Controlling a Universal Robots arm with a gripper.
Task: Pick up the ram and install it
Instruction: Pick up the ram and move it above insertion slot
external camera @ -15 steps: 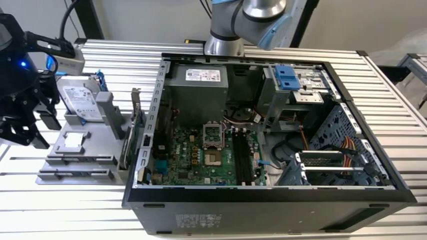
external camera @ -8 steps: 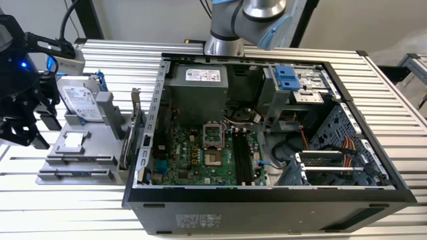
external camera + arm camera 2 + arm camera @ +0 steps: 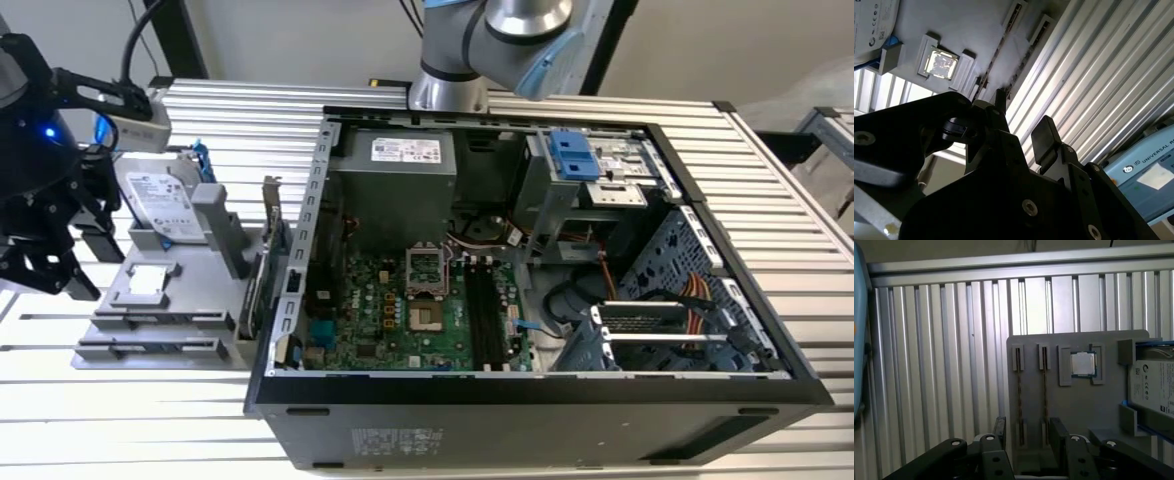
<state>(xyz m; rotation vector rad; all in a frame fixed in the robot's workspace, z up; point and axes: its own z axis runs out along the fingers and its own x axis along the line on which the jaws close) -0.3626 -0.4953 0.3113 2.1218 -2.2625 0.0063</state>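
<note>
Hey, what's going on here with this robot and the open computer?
The arm's gripper hangs open and empty above the gray holder, which sits beside the open computer case. Two ram strips stand in the holder's slots, untouched. Nothing has been picked up yet.

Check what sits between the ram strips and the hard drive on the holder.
A square processor chip in its recess, between ram strips and hard drive, in the first wrist view.

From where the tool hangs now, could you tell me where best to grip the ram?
I'd pinch the ram across its flat faces at mid-length, coming straight down from above: it stands on edge in a holder slot, with just its thin top edge exposed between the end blocks.
</note>
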